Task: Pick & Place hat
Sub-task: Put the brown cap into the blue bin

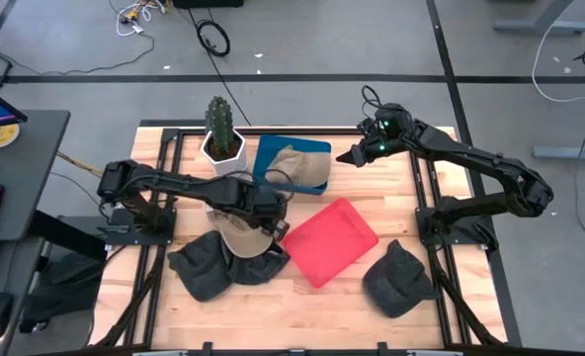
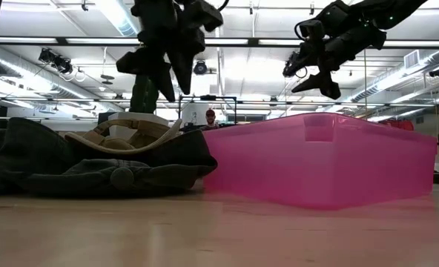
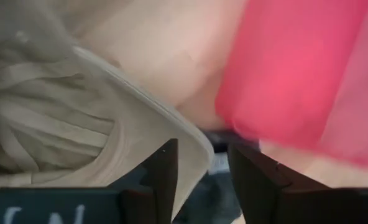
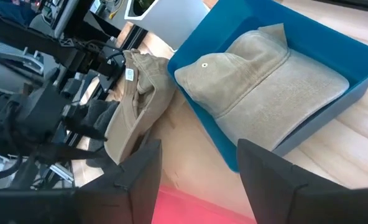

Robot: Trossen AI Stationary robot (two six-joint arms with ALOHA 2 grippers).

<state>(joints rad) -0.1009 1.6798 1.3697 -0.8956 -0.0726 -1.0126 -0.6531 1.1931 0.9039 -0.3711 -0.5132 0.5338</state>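
**Left gripper open over tan hat beside tray**

Seen closest in the left wrist view: left gripper [image 3: 202, 149], fingers [image 3: 164, 180] parted, holding nothing. In the gap between them, the curved brim edge of the tan hat [image 3: 78, 124], not pinched. Hangs above the hat rather than on it, fingers pointing down, as seen from table height.

Tan hat lying inside-up, pale lining and sweatband showing. Rests partly on the table [image 1: 391, 203] and partly across the dark hats [image 1: 202, 269] heaped at the near left. Long axis roughly from the cactus [image 1: 219, 121] side toward that heap. Brim end toward the tray [image 1: 330, 240], going by the wrist view; from above, cannot tell. Tray just beside the hat, red, set at an angle to the table edges, with another dark hat [image 1: 399, 281] beyond its right corner.

Right gripper [image 4: 199, 149] raised off the table by the right end of the bin [image 4: 352, 81], fingers partly open, empty. Inside the blue bin, a second tan hat, the binned hat [image 4: 265, 81], crown up, long axis along the bin's length, button-topped crown toward the end nearer the cactus. Bin just beside the white cactus pot at the back of the table.
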